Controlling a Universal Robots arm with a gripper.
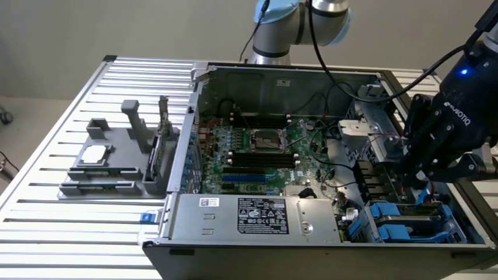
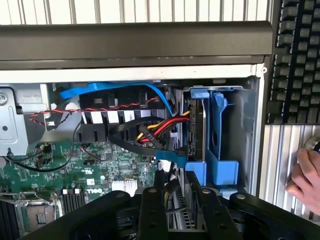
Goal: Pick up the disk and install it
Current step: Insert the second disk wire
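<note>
My tool (image 1: 420,175) hangs low inside the open computer case (image 1: 288,73), in the corner at the exterior view's right, its black body pressed close to the grey drive cage (image 1: 374,131). In the wrist view the two dark fingers (image 2: 152,210) stand apart with a narrow gap between them and nothing clamped; the ribbed metal seen through the gap lies beyond them. Just ahead of the tool sits the disk (image 2: 196,127), on edge in its blue carrier bracket (image 2: 217,150), already inside the bay at the case's corner. The bay's grey wall (image 2: 247,135) stands well off on its far side, so there is some spare room there. On the near side a bundle of red, yellow and black cables (image 2: 150,131) and a blue ribbon cable (image 2: 115,89) crowd the slot's edge. Left of the tool in the wrist view lies the green motherboard (image 2: 75,170). Past the case rim, the slatted bench (image 2: 287,150) carries a black keyboard (image 2: 297,55), and a person's hand (image 2: 306,180) rests at the bench edge, well apart from the tool.
</note>
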